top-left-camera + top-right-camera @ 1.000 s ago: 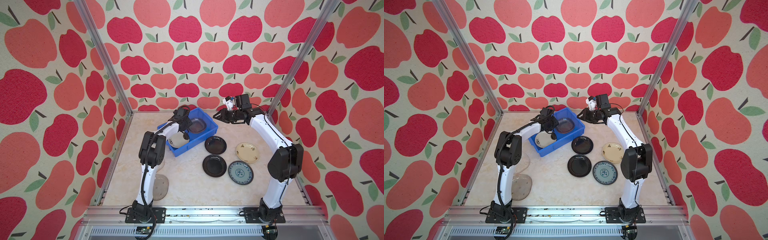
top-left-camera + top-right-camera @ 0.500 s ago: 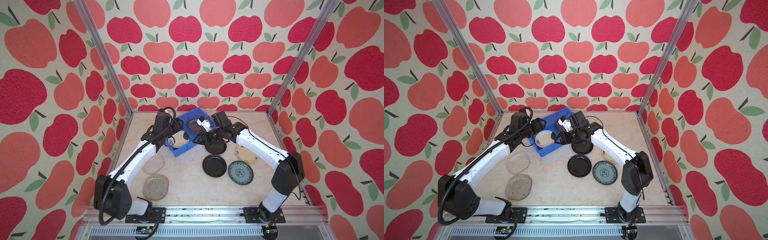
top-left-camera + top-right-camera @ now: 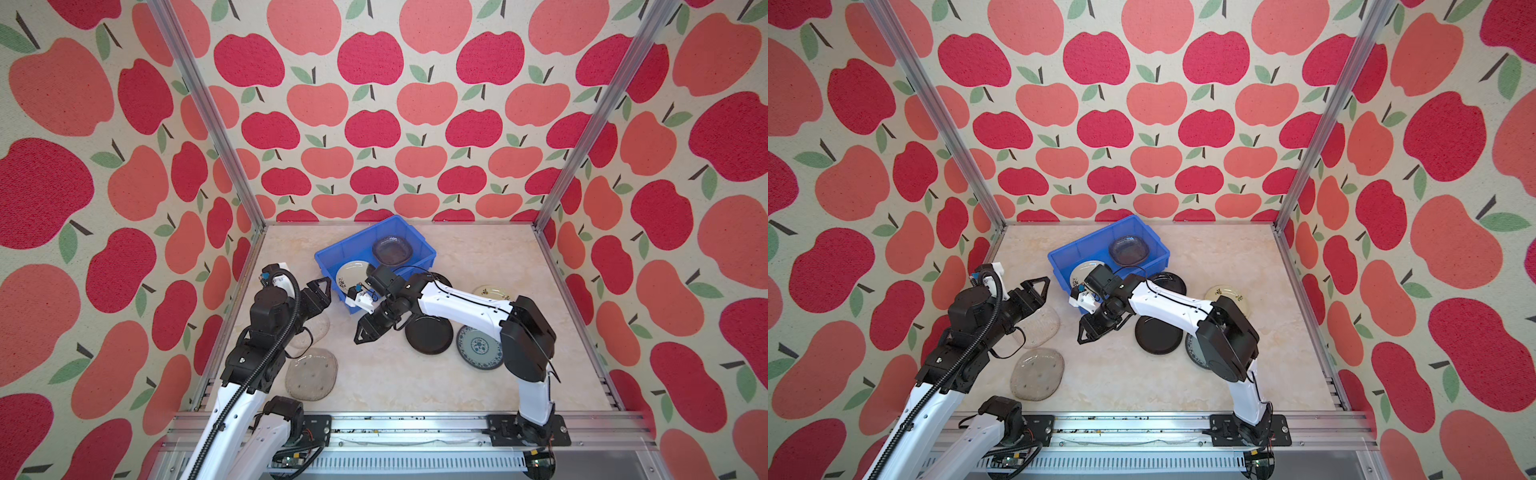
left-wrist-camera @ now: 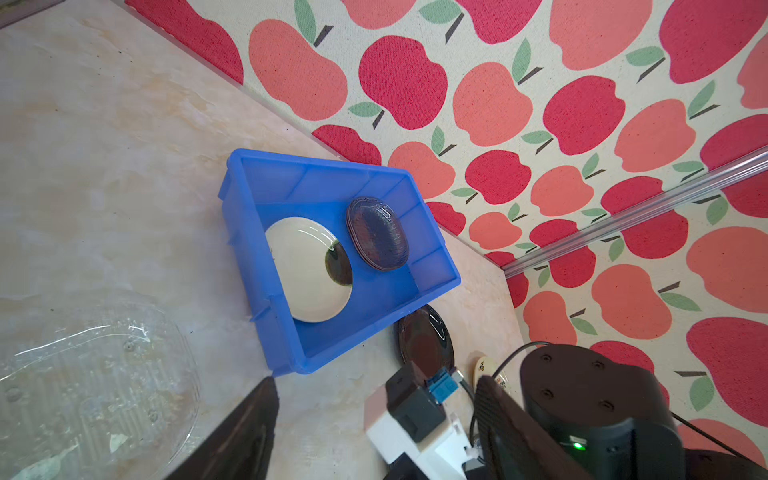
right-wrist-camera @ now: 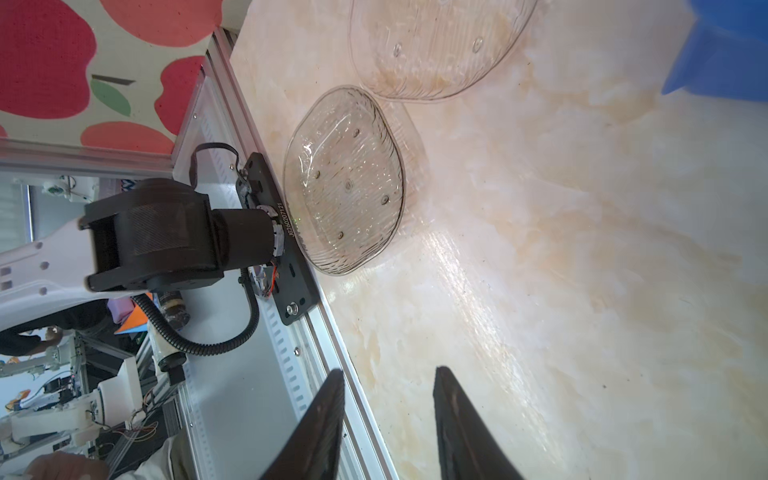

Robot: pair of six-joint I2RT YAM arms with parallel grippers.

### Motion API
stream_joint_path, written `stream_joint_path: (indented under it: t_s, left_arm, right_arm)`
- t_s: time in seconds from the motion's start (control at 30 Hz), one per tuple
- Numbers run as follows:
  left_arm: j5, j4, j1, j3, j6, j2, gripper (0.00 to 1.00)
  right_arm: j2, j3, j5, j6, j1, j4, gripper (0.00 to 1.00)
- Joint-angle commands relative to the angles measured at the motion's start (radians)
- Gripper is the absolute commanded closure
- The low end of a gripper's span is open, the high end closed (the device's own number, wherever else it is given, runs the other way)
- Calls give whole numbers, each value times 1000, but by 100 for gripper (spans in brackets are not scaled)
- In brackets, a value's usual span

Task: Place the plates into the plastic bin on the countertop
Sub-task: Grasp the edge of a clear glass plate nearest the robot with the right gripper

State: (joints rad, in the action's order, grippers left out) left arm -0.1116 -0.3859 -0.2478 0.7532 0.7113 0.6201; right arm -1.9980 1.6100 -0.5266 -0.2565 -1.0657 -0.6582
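The bright blue rectangular plastic bin [image 3: 357,235] is sitting at an angle in the upper middle of both top views, on the beige marble-patterned countertop [image 3: 478,257]. It is already holding a round white glazed plate with a dark blotch [image 3: 349,275] beside dark purplish-brown ribbed rounded-square glass [image 3: 392,250], possibly a small stack. These are lying flat and abreast, which is leaving the bin's floor well used. The left gripper [image 3: 325,293] is hovering just left of the bin's near corner, its fingers spread wide with nothing between them. The right gripper [image 5: 386,372] is reaching across the middle with its jaws apart and empty. It is pointing toward the two clear dimpled glass plates [image 3: 311,374] at lower left, probably to fetch one. Two glossy black round plates [image 3: 429,334], a blue-white patterned plate [image 3: 480,348] and a cream plate [image 3: 494,292] are waiting right of centre.
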Motion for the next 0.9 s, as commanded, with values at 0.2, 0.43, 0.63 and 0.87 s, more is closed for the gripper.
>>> stream_joint_path:
  t_s: [0.2, 0.43, 0.63, 0.87]
  left_arm:
    - [-36, -10, 17, -148, 24, -119, 22]
    - [-55, -18, 19, -181, 40, -169, 23]
    - [-17, -50, 19, -184, 25, -218, 23]
    - [14, -95, 19, -189, 27, -276, 23]
  right_arm:
    - [-182, 107, 11, 39, -87, -30, 57]
    - [-302, 240, -7, 51, -100, -77, 54]
    - [-380, 337, -14, 61, -97, -134, 57]
    - [-431, 379, -33, 59, -93, -140, 65]
